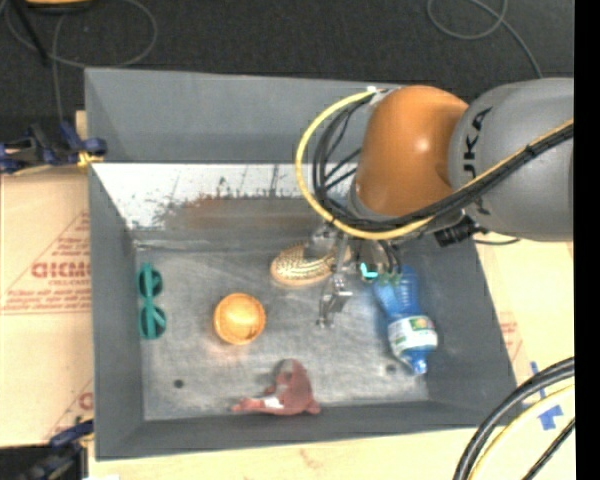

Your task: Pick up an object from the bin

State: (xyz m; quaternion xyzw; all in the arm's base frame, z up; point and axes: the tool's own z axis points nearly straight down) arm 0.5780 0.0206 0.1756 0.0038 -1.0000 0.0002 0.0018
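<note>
Jaws hang between tan brush (300, 266) and blue bottle (405, 323); can't tell their state. Bottle likely light, slick: grip mid-body.

Tan oval brush (298, 267) seen lying flat, ribbed face up, long axis left-right, just up-right of orange ball (240, 319). Blue plastic bottle (405, 320), white-labelled, laid on side, slanted, well right of ball.
</note>
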